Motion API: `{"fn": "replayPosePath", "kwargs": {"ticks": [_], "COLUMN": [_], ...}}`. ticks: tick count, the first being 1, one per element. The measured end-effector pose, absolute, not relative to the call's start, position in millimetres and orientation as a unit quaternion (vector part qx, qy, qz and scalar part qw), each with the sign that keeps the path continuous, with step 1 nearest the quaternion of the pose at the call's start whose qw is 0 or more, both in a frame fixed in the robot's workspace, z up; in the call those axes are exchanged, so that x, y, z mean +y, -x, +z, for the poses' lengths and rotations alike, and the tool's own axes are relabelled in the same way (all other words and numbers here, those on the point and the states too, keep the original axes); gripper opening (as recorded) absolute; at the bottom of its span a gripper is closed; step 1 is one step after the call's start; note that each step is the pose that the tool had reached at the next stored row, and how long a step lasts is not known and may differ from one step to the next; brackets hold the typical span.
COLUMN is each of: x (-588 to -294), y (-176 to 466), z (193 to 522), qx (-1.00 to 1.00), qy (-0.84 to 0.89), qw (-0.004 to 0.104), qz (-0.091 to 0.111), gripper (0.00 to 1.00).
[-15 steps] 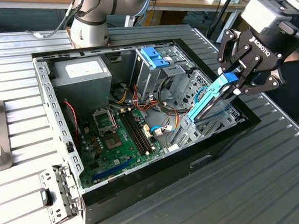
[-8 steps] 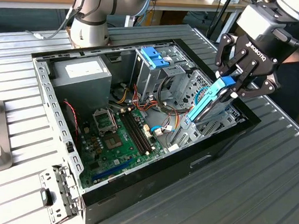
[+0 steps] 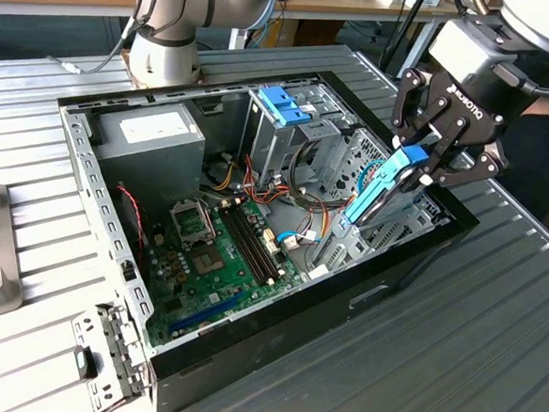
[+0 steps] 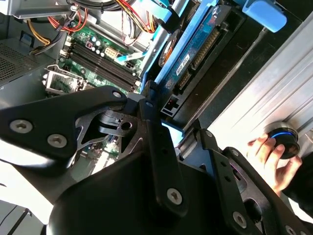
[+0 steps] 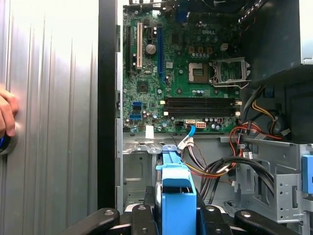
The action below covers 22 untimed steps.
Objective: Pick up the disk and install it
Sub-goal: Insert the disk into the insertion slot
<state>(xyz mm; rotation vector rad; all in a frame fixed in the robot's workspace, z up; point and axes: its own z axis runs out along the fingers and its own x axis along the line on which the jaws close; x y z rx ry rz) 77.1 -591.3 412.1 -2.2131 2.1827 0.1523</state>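
One open computer case (image 3: 112,242) lies on the ribbed metal bench (image 3: 490,353); above the drive cage (image 3: 389,190) at its end toward the exterior view's right, the claw (image 3: 426,165) is clamped on the tilted disk (image 3: 381,190); a hand (image 4: 271,159) rests on the bench.

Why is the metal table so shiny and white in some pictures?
Bright light glares off the ribbed metal table in the second wrist view, washing it white; the first wrist view shows the same sheen. In the exterior view the table looks whitish at the left and darker grey at the right.
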Motion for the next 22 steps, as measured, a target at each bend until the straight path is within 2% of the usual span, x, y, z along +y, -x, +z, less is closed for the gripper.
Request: {"fn": "replayPosePath", "kwargs": {"ticks": [17,19,20,21,22], "x": [-591.3,-591.3,-591.3,-591.3,-591.3], "y": [-77.1,-77.1,-77.1,-77.1,-77.1], "z": [403.4,403.4,403.4,403.4,403.3], "qx": [0.701,0.701,0.701,0.701,0.701], "qy": [0.711,0.711,0.711,0.711,0.711], "qw": [0.015,0.015,0.015,0.015,0.015], "qz": [0.049,0.049,0.049,0.049,0.049], "gripper": [0.37,0.44,0.44,0.51,0.51]}}
